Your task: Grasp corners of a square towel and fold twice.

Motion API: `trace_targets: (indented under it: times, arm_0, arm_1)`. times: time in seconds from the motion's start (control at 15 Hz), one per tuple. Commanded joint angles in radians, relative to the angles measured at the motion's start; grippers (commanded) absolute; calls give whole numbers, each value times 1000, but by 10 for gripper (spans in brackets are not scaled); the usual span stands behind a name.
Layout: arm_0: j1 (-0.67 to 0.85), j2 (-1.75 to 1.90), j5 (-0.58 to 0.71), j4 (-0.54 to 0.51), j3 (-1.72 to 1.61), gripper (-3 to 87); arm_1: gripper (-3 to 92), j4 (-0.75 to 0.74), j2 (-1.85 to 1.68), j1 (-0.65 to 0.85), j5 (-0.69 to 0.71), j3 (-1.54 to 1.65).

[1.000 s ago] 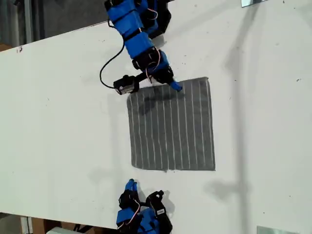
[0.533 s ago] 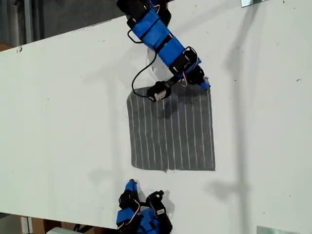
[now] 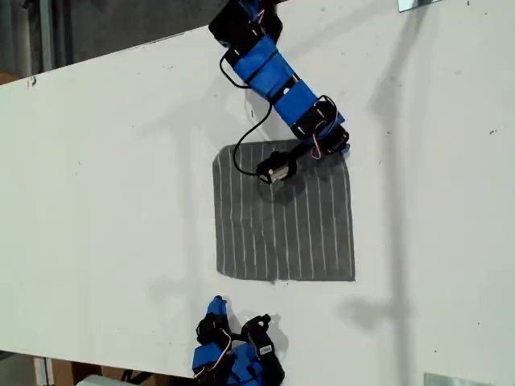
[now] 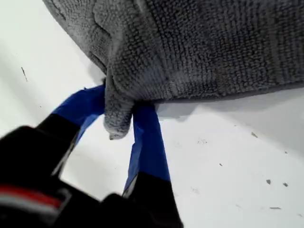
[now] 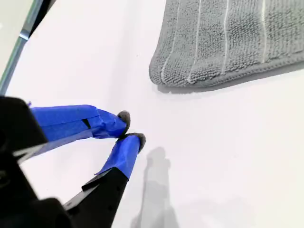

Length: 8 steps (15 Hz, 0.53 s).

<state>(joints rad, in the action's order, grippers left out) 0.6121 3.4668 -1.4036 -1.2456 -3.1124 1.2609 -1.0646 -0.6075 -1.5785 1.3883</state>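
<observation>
Striped towel (image 3: 283, 215) flat on the white table (image 3: 105, 201), one corner pinched.
My first gripper (image 4: 119, 124) sits at the towel's far edge, blue fingers (image 4: 147, 142) clamped on a lifted corner (image 4: 116, 121). My second gripper (image 5: 129, 133) rests on the table just off the towel's near edge, tips pressed together on nothing.

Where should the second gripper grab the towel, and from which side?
Judging by pose, take the rounded corner nearest my second gripper, approaching low along the table from off the cloth. The towel lies flat, so only its hemmed edge offers the fingers something to pinch.
</observation>
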Motion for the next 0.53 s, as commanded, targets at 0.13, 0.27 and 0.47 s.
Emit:
trace_targets:
  times: [0.13, 0.27, 0.47]
  arm_0:
    - [-407, -308, -206, -144, 345, 26]
    - [-624, -861, -293, -196, 756, 18]
    - [-871, -1767, -325, -201, 1422, 51]
  arm_1:
    - [-2, -15, 20, 31, 20, -18]
    - [-2, -21, 31, 40, 29, -18]
    - [-2, -20, 46, 31, 28, -18]
